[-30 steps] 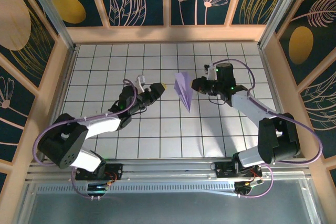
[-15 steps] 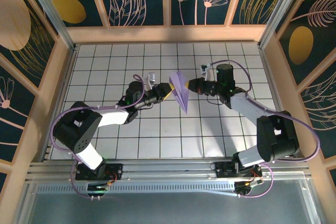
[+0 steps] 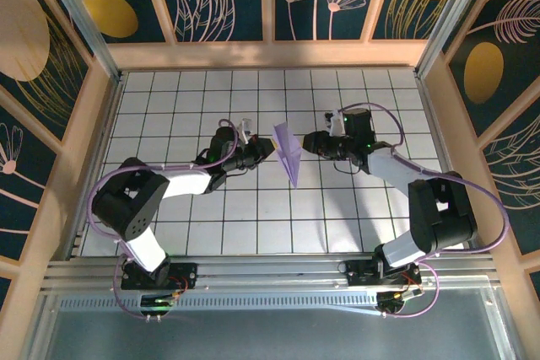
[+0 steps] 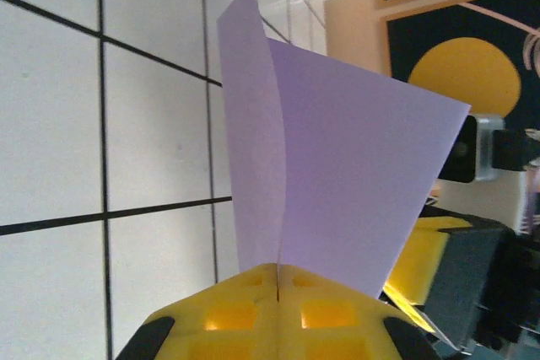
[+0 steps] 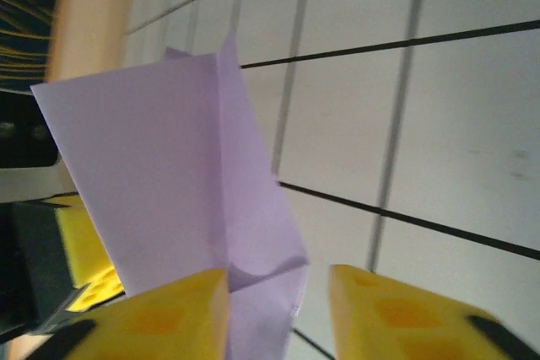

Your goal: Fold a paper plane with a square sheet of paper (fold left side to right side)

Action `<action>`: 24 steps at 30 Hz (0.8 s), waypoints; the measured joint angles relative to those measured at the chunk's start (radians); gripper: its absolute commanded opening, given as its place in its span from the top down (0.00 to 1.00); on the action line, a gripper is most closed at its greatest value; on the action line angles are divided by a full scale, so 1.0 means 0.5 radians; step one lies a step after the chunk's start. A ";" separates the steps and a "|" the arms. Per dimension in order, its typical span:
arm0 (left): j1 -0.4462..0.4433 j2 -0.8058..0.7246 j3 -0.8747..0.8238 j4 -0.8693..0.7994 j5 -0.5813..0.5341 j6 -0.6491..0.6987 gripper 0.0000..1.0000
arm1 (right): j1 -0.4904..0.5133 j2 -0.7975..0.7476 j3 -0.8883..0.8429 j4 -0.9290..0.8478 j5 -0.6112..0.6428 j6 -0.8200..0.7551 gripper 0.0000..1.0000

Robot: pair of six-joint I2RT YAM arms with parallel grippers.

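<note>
Paper plane is pinched by the closed left end effector. Right end effector stands open, one finger on each side of the plane's edge.

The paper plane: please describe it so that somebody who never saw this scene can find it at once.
Look at the middle of the white grid table. There the left gripper pinches the paper plane, with the open right gripper on its other side. It is the one lavender thing there: a narrow folded triangle, its point toward the near edge.
</note>
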 measured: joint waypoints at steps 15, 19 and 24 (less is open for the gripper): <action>0.001 0.316 0.034 -0.024 0.008 -0.013 1.00 | 0.351 -0.038 0.037 -0.449 0.253 -0.201 0.41; 0.000 0.329 0.036 -0.023 0.008 -0.013 1.00 | 0.392 -0.029 0.005 -0.449 0.256 -0.163 0.36; 0.000 0.348 0.036 -0.024 0.008 -0.014 1.00 | 0.407 0.017 -0.002 -0.441 0.262 -0.135 0.34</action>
